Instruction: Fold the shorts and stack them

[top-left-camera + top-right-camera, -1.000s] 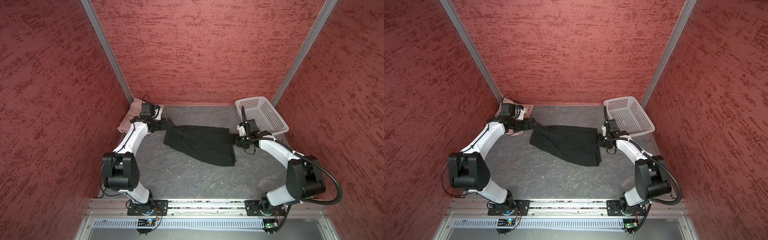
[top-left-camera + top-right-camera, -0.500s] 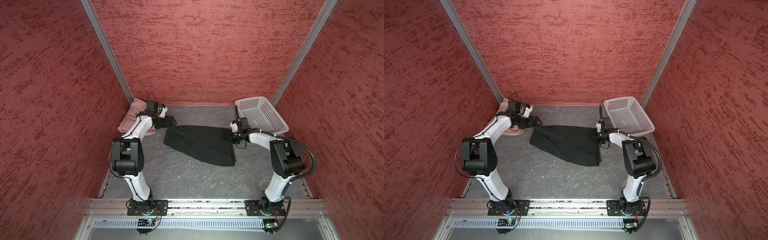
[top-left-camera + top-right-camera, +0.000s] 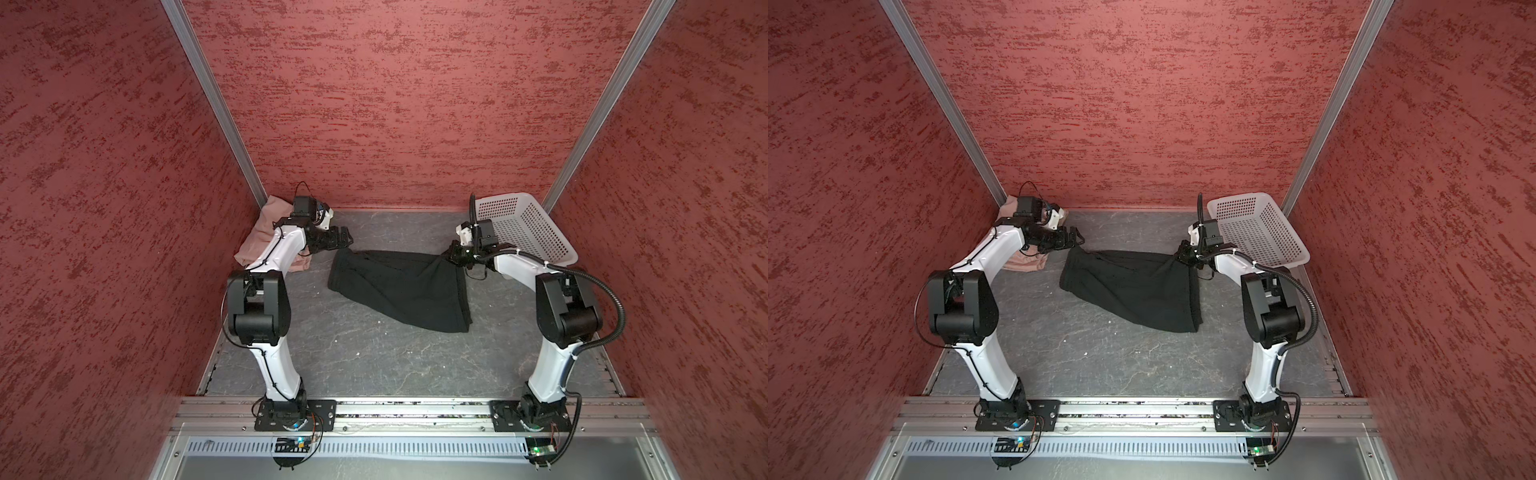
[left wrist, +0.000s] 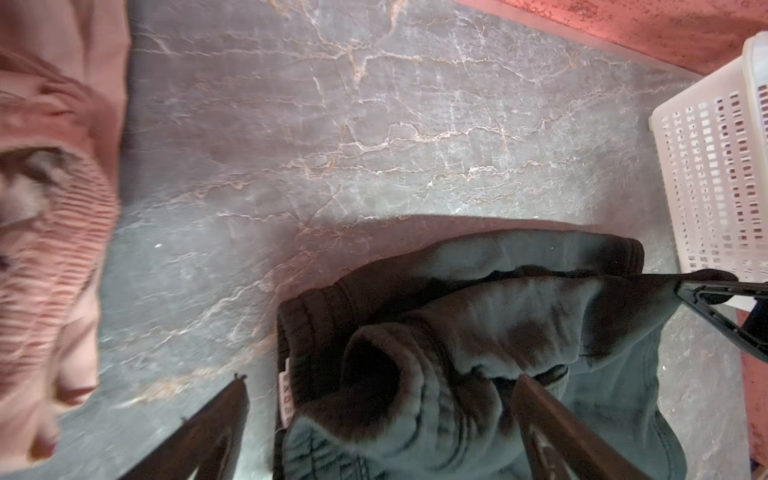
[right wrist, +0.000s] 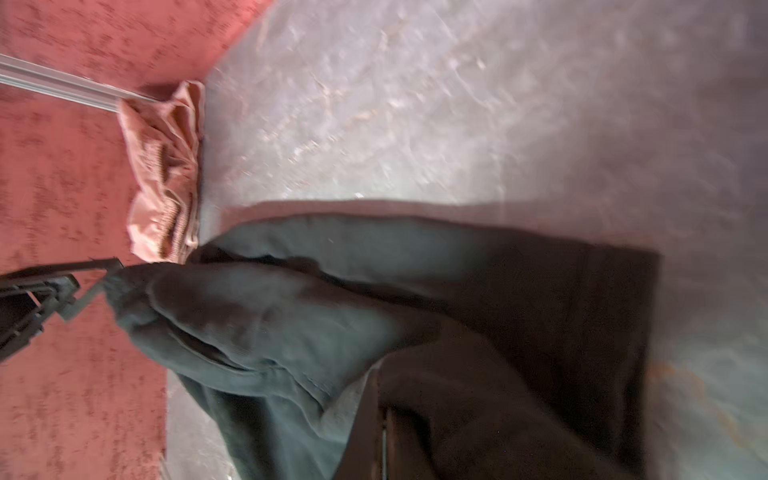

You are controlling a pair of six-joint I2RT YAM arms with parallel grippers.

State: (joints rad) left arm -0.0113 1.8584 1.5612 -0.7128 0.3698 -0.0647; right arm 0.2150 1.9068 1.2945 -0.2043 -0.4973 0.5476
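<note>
A: Lying where, exactly, are the black shorts (image 3: pixel 399 286)?

B: Mid-bench, spread mostly flat on the grey marbled bench (image 3: pixel 374 357). The two far corners point at the two arms, and the rest fans out toward the near right.

A: What are the right jaws doing?

B: They are clenched on the far right corner of the black cloth. That corner is drawn up into a small peak, and creases run from it across the fabric.

A: And the left jaws?

B: Spread wide, grasping nothing. In the left wrist view the two dark fingers (image 4: pixel 208 428) stand on either side of the bunched, gathered waistband at the far left corner. Whether their tips touch the cloth I cannot tell.

A: Where is the other pair?

B: The pink shorts (image 3: pixel 253 243) lie crumpled in the far left corner of the bench, against the red wall and partly hidden by the left arm (image 3: pixel 286 245). They sit near the black pair, with a strip of bare bench between them.

A: Anything else on the bench?

B: A white perforated basket (image 3: pixel 540 224) stands in the far right corner, just behind the right arm (image 3: pixel 515 266), apart from both pairs.
</note>
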